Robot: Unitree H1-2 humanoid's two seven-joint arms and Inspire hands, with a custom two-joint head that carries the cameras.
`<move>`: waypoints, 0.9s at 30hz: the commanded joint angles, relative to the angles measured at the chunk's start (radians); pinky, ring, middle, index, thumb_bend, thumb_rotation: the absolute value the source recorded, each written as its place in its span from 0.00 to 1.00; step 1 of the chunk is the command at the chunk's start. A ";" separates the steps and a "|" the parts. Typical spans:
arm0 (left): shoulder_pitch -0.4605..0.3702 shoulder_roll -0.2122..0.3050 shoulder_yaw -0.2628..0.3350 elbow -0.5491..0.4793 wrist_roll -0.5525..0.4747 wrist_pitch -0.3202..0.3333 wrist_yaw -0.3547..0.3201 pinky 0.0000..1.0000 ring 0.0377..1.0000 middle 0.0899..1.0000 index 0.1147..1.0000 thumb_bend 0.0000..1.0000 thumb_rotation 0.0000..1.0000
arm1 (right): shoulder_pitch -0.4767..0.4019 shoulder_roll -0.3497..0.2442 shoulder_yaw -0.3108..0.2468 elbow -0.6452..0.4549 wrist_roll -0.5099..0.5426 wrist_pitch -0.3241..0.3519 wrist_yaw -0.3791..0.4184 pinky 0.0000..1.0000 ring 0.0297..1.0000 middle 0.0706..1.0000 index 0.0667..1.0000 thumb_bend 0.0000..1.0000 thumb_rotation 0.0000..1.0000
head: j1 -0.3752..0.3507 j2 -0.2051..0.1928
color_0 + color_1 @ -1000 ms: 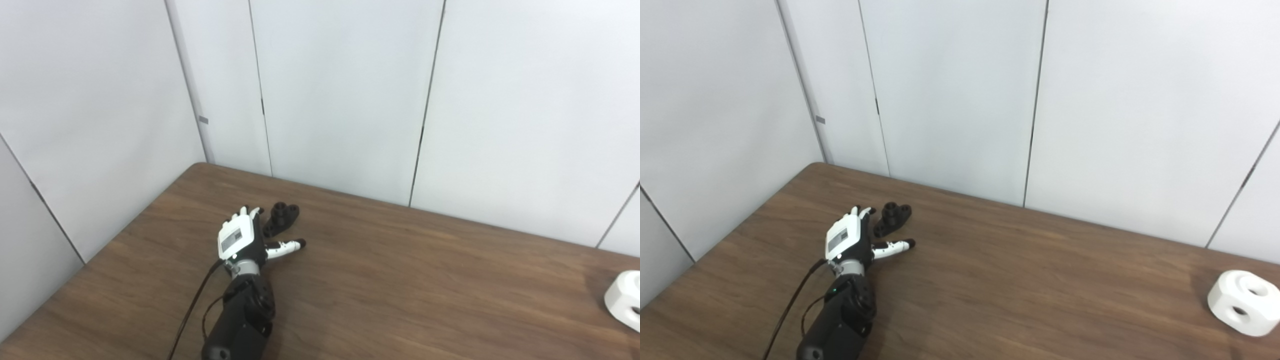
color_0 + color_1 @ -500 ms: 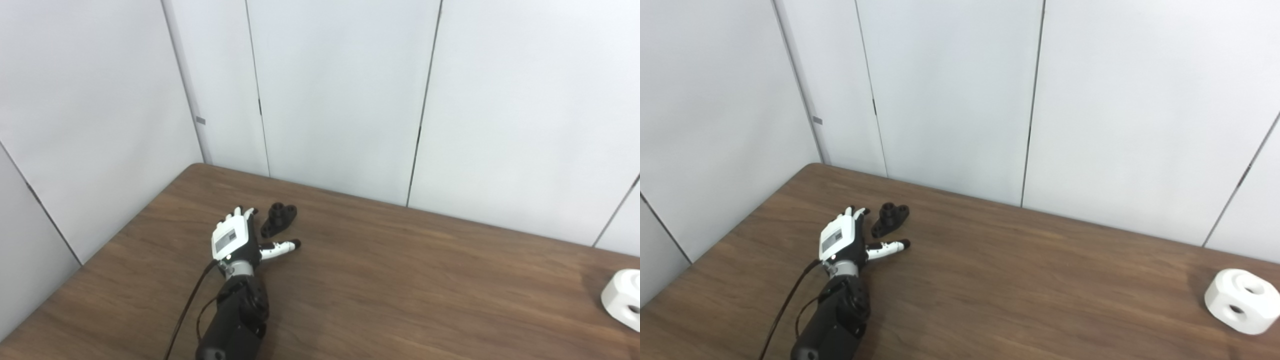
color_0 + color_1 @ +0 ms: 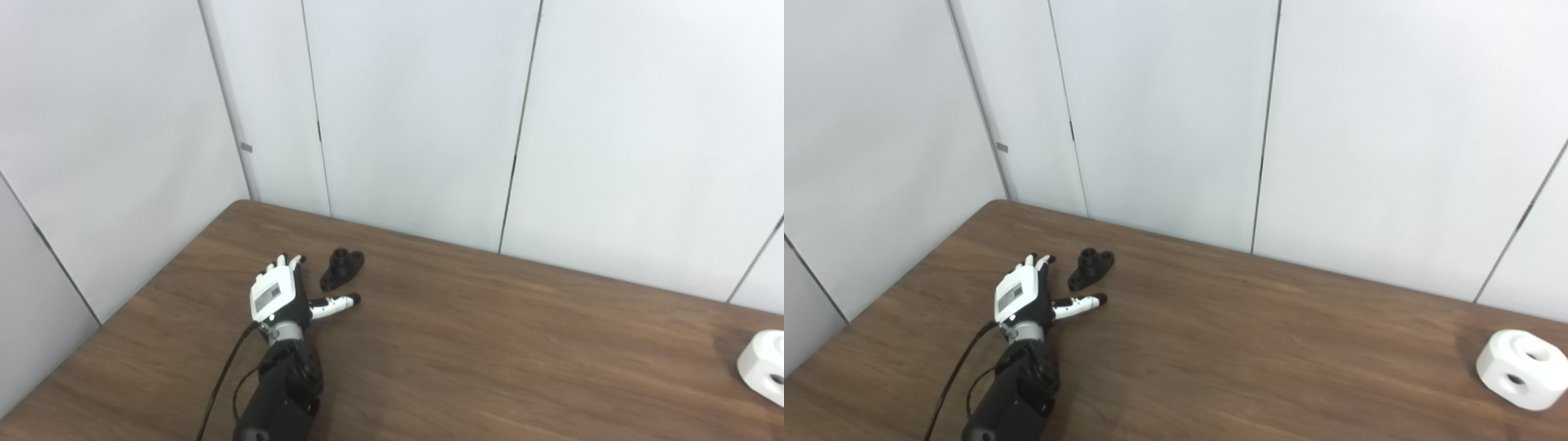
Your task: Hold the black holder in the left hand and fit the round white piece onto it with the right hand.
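While the left hand (image 3: 278, 297) lies spread and empty on the table (image 3: 490, 343), the black holder (image 3: 342, 267) sits just beside it at one o'clock, untouched. It looks small, rigid and light; pinching its raised boss seems safest. The round white piece (image 3: 1522, 367) rests far off at three o'clock. The right hand is out of view.

Black holder (image 3: 342, 269), white round piece (image 3: 1522, 369), brown wood-grain table (image 3: 490, 343), pale grey wall panels (image 3: 416, 110)

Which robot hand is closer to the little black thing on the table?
The left robot hand. It lies open just left of the black holder, not touching it. The right robot hand is not in view.
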 commanded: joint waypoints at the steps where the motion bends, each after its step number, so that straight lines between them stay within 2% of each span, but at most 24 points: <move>1: -0.018 0.025 0.009 -0.003 0.008 0.007 0.034 1.00 1.00 1.00 0.86 1.00 0.41 | 0.027 -0.010 0.001 0.001 0.001 0.035 0.001 1.00 1.00 1.00 1.00 0.75 0.84 | -0.001 0.000; 7: -0.026 0.031 -0.006 0.026 -0.024 0.004 0.066 1.00 1.00 0.98 0.80 1.00 0.36 | 0.033 -0.009 0.000 0.003 -0.005 0.018 0.003 1.00 1.00 1.00 1.00 0.74 0.85 | -0.016 0.004; 17: -0.046 0.030 -0.025 0.057 -0.059 0.006 0.057 1.00 1.00 0.98 0.81 1.00 0.34 | 0.047 -0.006 0.002 -0.021 -0.019 0.026 -0.005 1.00 1.00 1.00 1.00 0.76 0.87 | -0.031 0.008; 21: -0.053 0.033 -0.037 0.076 -0.076 0.001 0.089 1.00 1.00 0.97 0.77 0.97 0.28 | 0.050 -0.005 0.001 -0.018 -0.018 0.019 -0.002 1.00 1.00 1.00 1.00 0.75 0.87 | -0.029 0.005; 23: -0.056 0.035 -0.043 0.091 -0.082 -0.006 0.116 1.00 1.00 0.96 0.71 0.92 0.21 | 0.054 -0.006 0.002 -0.020 -0.022 0.016 -0.002 1.00 1.00 1.00 1.00 0.72 0.88 | -0.031 0.005; 24: -0.057 0.034 -0.042 0.103 -0.088 -0.019 0.140 1.00 0.98 0.93 0.58 0.81 0.13 | 0.057 -0.005 0.003 -0.023 -0.028 0.014 -0.004 1.00 1.00 1.00 1.00 0.72 0.89 | -0.034 0.007; 25: -0.058 0.034 -0.043 0.112 -0.094 -0.029 0.157 1.00 0.97 0.90 0.47 0.62 0.08 | 0.059 -0.004 0.003 -0.025 -0.031 0.013 -0.005 1.00 1.00 1.00 1.00 0.73 0.89 | -0.034 0.007; 27: -0.058 0.029 -0.040 0.136 -0.112 -0.066 0.203 1.00 0.96 0.88 0.44 0.56 0.06 | 0.063 -0.002 0.002 -0.023 -0.029 -0.001 -0.001 1.00 1.00 1.00 1.00 0.73 0.88 | -0.039 0.007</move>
